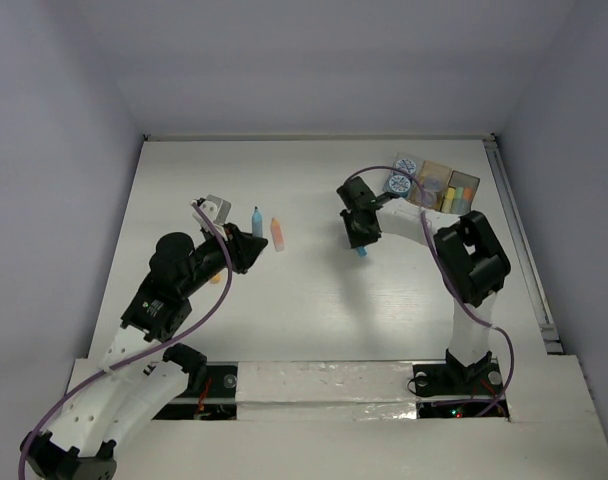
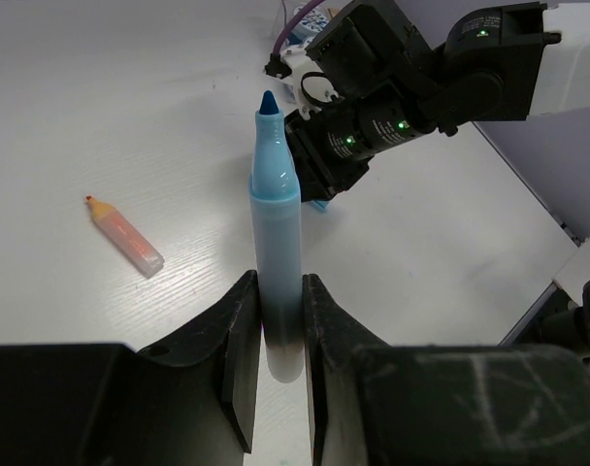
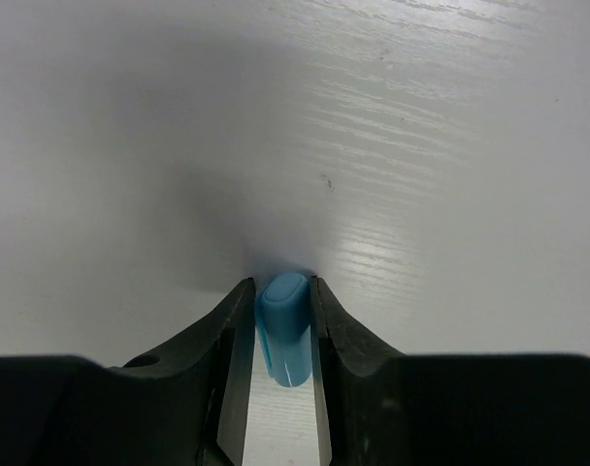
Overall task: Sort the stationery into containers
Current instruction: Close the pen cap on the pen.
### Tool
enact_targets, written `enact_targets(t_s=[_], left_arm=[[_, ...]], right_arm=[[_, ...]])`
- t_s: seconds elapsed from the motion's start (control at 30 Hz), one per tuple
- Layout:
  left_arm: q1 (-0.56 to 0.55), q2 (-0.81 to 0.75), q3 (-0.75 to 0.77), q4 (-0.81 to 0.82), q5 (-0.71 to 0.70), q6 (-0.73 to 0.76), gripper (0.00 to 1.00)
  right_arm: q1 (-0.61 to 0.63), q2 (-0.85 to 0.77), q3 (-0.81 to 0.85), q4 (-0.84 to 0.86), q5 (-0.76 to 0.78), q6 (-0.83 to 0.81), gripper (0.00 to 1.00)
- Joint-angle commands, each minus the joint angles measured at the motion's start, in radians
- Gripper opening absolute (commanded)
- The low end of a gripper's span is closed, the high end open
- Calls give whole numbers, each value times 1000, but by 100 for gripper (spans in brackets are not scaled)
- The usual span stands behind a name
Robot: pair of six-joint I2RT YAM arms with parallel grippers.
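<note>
Pale grey walls close in a white wood-grain tabletop (image 1: 314, 310). Toward the left edge, about halfway back, the left gripper (image 2: 278, 301) has its jaws drawn narrow around the lower barrel of a light-blue plastic marker (image 2: 276, 223). The marker sticks out past the fingers, and its bare dark blue tip points toward the far edge.

Just to the right of it, an orange translucent marker (image 1: 277, 233) lies flat on the table, clear of both grippers.

Right of centre, the right gripper (image 3: 280, 301) points down at the table. Its jaws are narrow and clamped on a short light-blue plastic cylinder with a rounded end (image 3: 283, 330). The rounded end sits close to the surface, but whether it touches cannot be told.

Near the far right corner, a round blue-and-white patterned roll (image 1: 406, 165) lies on the table, with a second matching roll (image 1: 396, 184) just in front of it. Both lie against the left side of an amber translucent rectangular box (image 1: 431, 183). A smoky grey translucent rectangular box (image 1: 464, 190) sits side by side with the amber one, on its right. Yellow and green pieces show inside the grey box. What the amber box holds is too small to make out.
</note>
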Motion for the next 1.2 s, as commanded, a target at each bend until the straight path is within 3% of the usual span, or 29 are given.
enact_targets(t_s=[0.0,0.03,0.13,0.23,0.37,0.47,0.73,1.17], left_arm=[[7,5,20,46,40,-4,0],[7,6,20,50,46,-7,0],[7,17,16,69,89,-32,0],[7,34,11,123,178,-87,0],[7,54,0,233,284,-188,0],[7,61,-29,379,376,-298,0],[7,87,-113,724,520,-507,0],[-21,130,-127,853,552,-579,0]], right_arm=[[-18,-9,16,-58,-31,-13,5],[-18,-36,15,-55,-40,-18,0],[-18,-105,2,-14,-114,-21,0],[-18,-260,-62,158,-296,26,0],[-18,-455,-185,592,-577,187,0],[-18,-549,-255,889,-677,371,0],[1,-584,-314,1468,-763,764,0],[84,-477,-262,1733,-801,932,0]])
